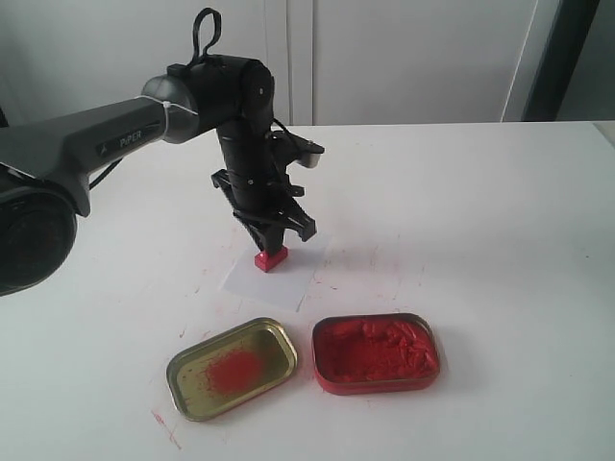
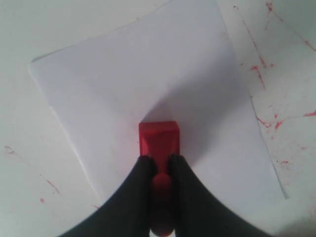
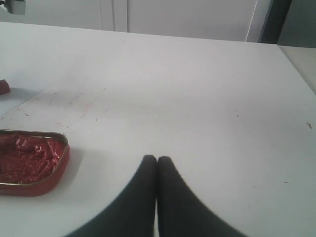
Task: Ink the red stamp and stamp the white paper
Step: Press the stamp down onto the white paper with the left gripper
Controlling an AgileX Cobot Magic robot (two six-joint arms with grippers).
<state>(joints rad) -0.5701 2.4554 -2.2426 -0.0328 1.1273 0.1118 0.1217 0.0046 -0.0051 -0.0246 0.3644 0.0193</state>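
Note:
The red stamp (image 1: 271,257) stands with its square face down on the white paper (image 1: 298,272), near the middle of the sheet. My left gripper (image 1: 274,235) points straight down and is shut on the stamp's stem. In the left wrist view the two black fingers (image 2: 143,170) pinch the red stamp (image 2: 158,137) over the white paper (image 2: 123,74). My right gripper (image 3: 157,159) is shut with nothing in it, well above bare tabletop; it does not show in the exterior view.
A red tin of red paste (image 1: 375,352) lies in front of the paper, also seen in the right wrist view as the red tin (image 3: 29,160). The gold tin lid (image 1: 231,368) with a red smear lies to its left. Red specks (image 2: 261,69) mark the white tabletop.

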